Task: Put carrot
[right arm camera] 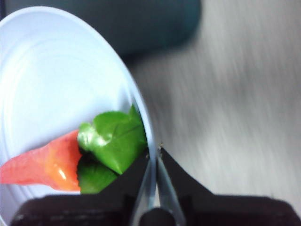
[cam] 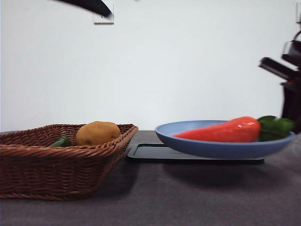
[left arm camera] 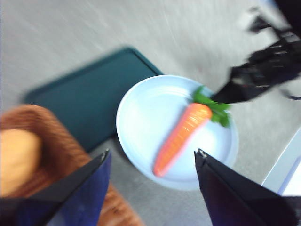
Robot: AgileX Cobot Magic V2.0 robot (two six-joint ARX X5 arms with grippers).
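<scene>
So here's where I'm at, going left to right in the front view: the wicker basket [cam: 61, 157] sits at about 8 o'clock with the potato [cam: 98, 133] and a small green vegetable [cam: 61, 141] inside. Next over is a dark tray [cam: 155, 153] flat on the bench [cam: 188, 197], and the blue plate [cam: 221, 148] hangs over its right part, looking lifted and a bit tilted. The carrot [cam: 225, 131] lies on that plate, tip pointing toward 9 o'clock, leaves [cam: 275, 127] at 3 o'clock. My right end effector [right arm camera: 154, 157] is pinched narrow on the plate rim right beside the leaves. The left end effector [left arm camera: 150, 162] hangs above with its jaws spread wide, holding nothing. Progress-wise I'd say the carrot isn't delivered yet; if the basket is the goal, the plate needs carrying over or tipping, and the carrot could roll off early. Bench is a gray cloth-like surface, plain white wall behind with a socket plate [cam: 103, 19] up at 11 o'clock.
</scene>
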